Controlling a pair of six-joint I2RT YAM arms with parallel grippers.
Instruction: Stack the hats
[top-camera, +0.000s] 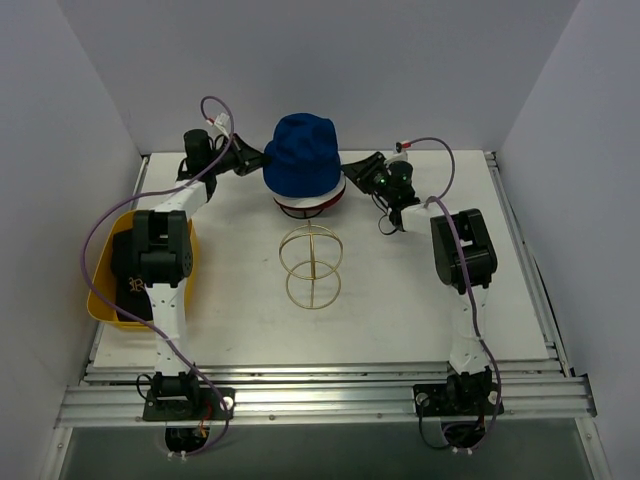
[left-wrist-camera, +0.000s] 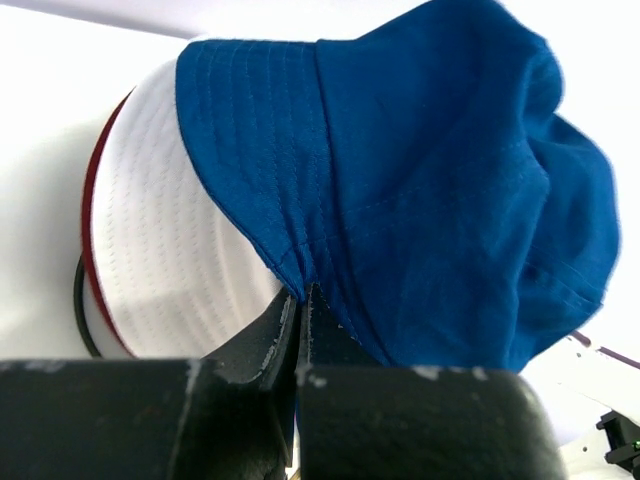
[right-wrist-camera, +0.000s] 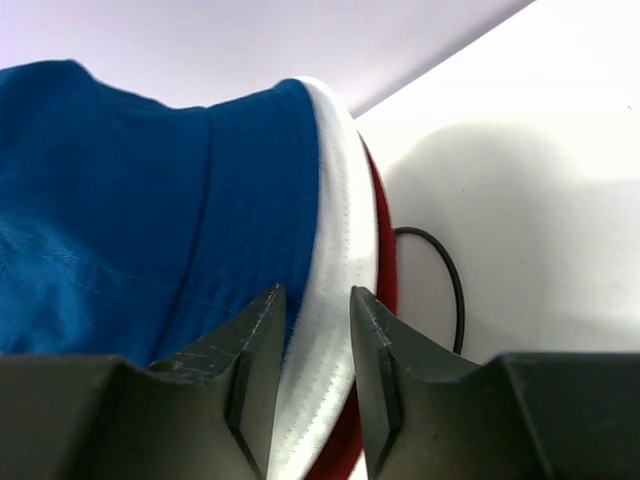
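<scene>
At the back centre stands a pile of hats: a blue hat (top-camera: 303, 152) on top, a white bucket hat (top-camera: 310, 201) under it, and a dark red hat (right-wrist-camera: 385, 260) showing as a thin rim at the bottom. My left gripper (top-camera: 262, 158) is at the pile's left side. In the left wrist view it (left-wrist-camera: 302, 292) is shut on the brim of the blue hat (left-wrist-camera: 430, 180), beside the white hat (left-wrist-camera: 170, 240). My right gripper (top-camera: 352, 170) is at the pile's right. Its jaws (right-wrist-camera: 315, 300) stand apart, with the white brim (right-wrist-camera: 340, 250) between them and the blue hat (right-wrist-camera: 120, 200) to the left.
A black wire frame (right-wrist-camera: 455, 290) sits under the pile. A gold wire sphere (top-camera: 311, 266) stands mid-table in front of it. A yellow tub (top-camera: 100, 290) lies at the left edge, partly behind my left arm. White walls enclose the table.
</scene>
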